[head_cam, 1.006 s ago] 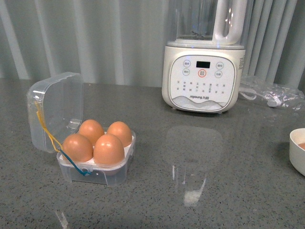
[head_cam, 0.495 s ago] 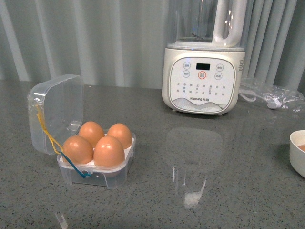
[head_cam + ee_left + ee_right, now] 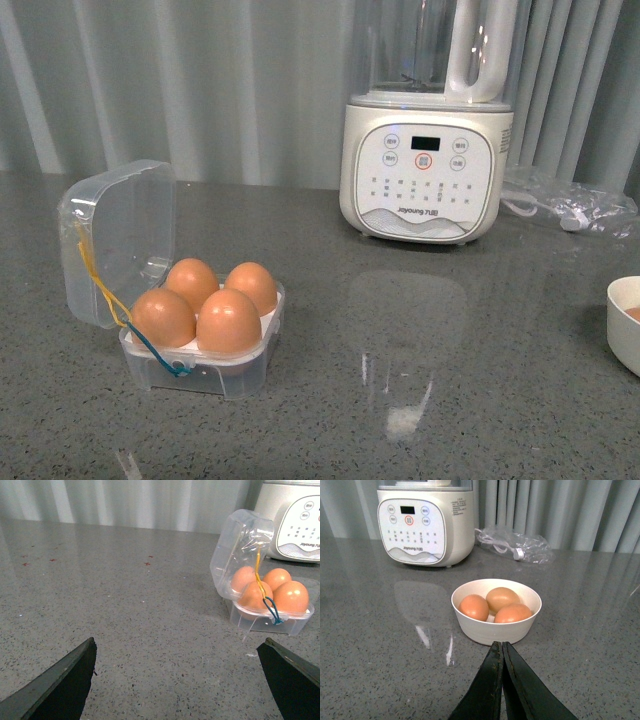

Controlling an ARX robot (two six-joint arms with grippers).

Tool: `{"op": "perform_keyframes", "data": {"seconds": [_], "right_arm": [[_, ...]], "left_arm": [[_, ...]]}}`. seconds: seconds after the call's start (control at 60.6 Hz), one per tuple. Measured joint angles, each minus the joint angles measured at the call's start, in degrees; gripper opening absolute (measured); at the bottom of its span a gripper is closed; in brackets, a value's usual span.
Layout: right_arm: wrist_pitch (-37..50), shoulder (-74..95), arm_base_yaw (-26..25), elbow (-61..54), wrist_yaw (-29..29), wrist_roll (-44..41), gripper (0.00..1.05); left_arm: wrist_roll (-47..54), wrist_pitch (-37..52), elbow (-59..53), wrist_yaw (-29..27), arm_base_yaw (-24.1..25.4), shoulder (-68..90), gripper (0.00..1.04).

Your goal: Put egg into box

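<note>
The box [image 3: 200,378], a small clear plastic case, stands at the left of the grey counter with its rounded lid [image 3: 115,240] tipped back open. A yellow and blue elastic loop hangs at its corner. Several orange-brown eggs [image 3: 228,320] fill its white tray, and they look alike. In the left wrist view the box [image 3: 265,622] and its eggs [image 3: 291,596] lie ahead and off to one side. My left gripper [image 3: 179,642] is open with only bare counter between its fingers. My right gripper [image 3: 501,644] is shut on nothing, just short of a white bowl [image 3: 492,630].
The white bowl holds three more eggs [image 3: 502,599], and its edge shows at the far right of the front view [image 3: 622,330]. A white blender [image 3: 425,165] stands at the back. A clear plastic bag with a cable [image 3: 570,205] lies beside it. Curtains hang behind.
Everything in the front view has slid slightly downward in the picture. The box and its eggs keep the same arrangement.
</note>
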Motion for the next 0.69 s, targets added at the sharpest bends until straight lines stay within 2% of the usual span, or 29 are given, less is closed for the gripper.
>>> {"op": "perform_keyframes", "data": {"seconds": [0.313, 0.429, 0.594, 0.693], "right_arm": [[-0.15, 0.0, 0.0, 0.0, 0.0, -0.04, 0.04], [-0.15, -0.02, -0.02, 0.0, 0.0, 0.0, 0.31], [-0.15, 0.0, 0.0, 0.0, -0.02, 0.0, 0.57], [-0.15, -0.02, 0.0, 0.0, 0.0, 0.0, 0.82]], "left_arm": [[0.0, 0.0, 0.0, 0.0, 0.0, 0.0, 0.98], [0.0, 0.0, 0.0, 0.0, 0.0, 0.0, 0.98], [0.0, 0.0, 0.0, 0.0, 0.0, 0.0, 0.98], [0.0, 0.0, 0.0, 0.0, 0.0, 0.0, 0.98]]}}
